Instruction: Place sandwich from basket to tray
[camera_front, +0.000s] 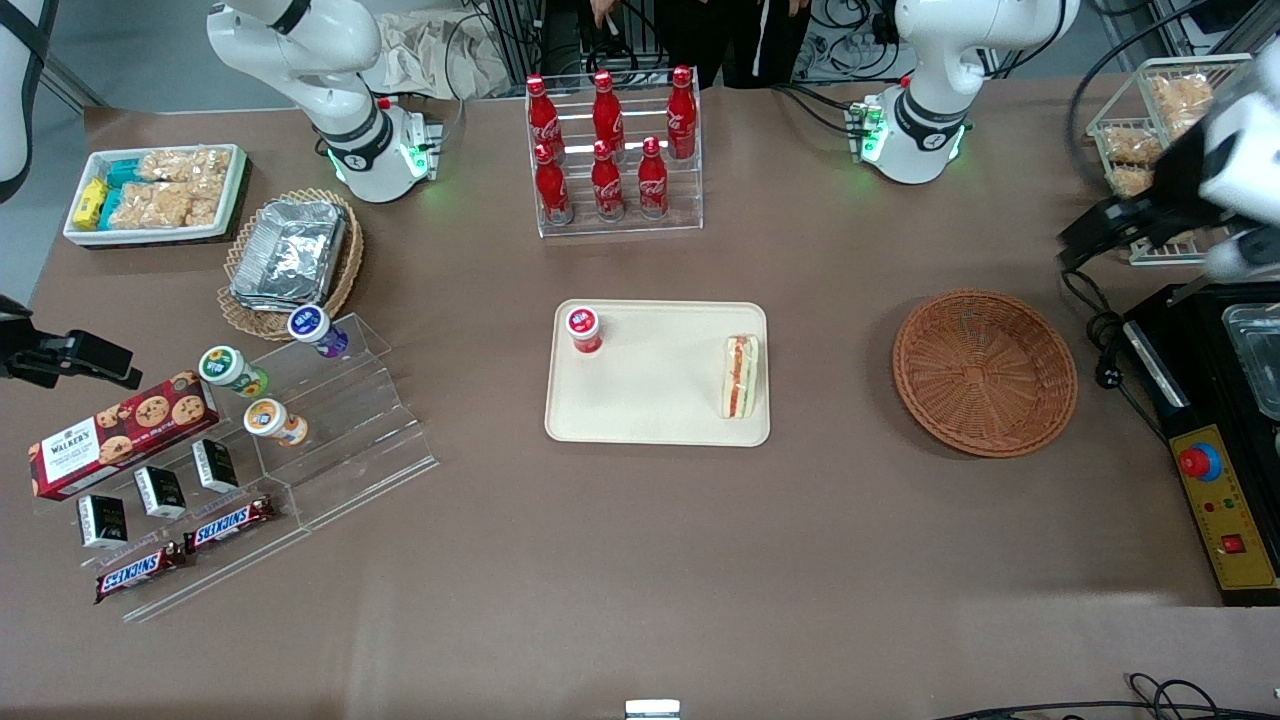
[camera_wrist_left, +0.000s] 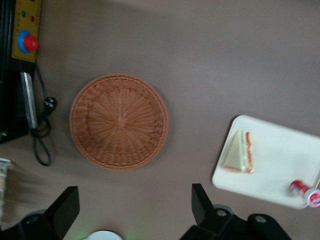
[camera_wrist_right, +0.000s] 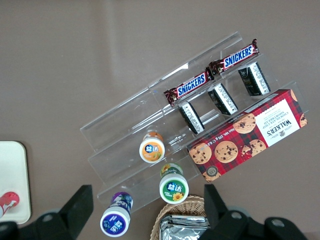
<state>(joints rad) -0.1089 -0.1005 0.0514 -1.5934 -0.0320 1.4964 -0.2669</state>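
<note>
**Sandwich on the tray, basket bare**

Brown tabletop (camera_front: 640, 560) spreads under everything. On it, the cream tray (camera_front: 655, 400) sits mid-table, with the round wicker basket (camera_front: 984, 372) well apart toward the working arm's end, holding nothing. On the tray's basket-side edge lies the sandwich (camera_front: 741, 376), cut edge up. It looks light, soft and easily crushed; a gentle pinch across its flat bread faces would suit. High above the basket, the gripper (camera_wrist_left: 135, 212) hangs with fingers spread wide, empty.
</note>
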